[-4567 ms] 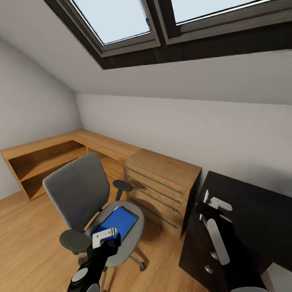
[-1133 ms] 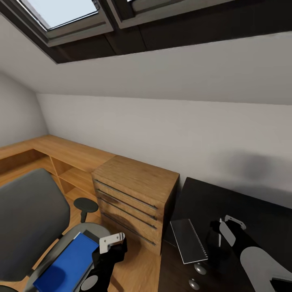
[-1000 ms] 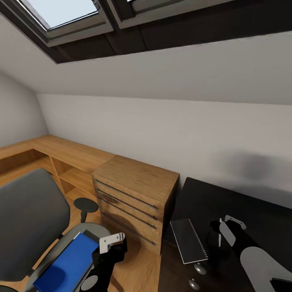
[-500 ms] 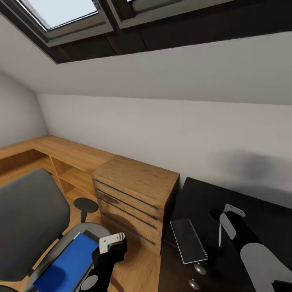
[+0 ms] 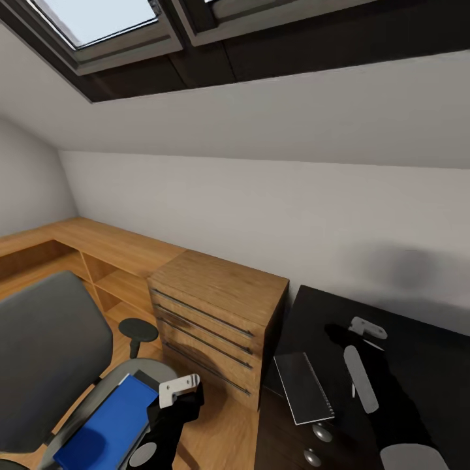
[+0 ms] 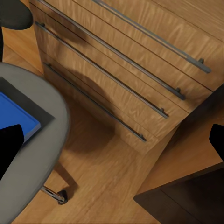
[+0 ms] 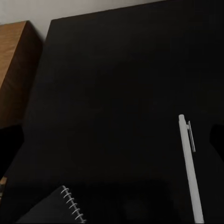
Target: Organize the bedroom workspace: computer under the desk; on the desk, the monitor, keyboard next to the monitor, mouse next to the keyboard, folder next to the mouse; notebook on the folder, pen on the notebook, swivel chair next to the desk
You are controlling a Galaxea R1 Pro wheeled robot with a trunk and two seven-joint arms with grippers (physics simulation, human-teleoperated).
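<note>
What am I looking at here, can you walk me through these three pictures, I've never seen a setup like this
These are simulator renders from a wheeled robot with two arms. The big picture is from a camera on its head, looking down over both arms in an attic bedroom. The other two come from cameras near each gripper.

In the head view, the left gripper hovers open above the swivel chair, with nothing held. The blue folder lies on the seat. Behind stands a light-wood drawer chest.

The right gripper is over the black desk; whether it is open, I cannot tell. On the desk lie the grey notebook and the white pen, apart from each other; the right wrist view shows both, the notebook's spiral edge included.
</note>
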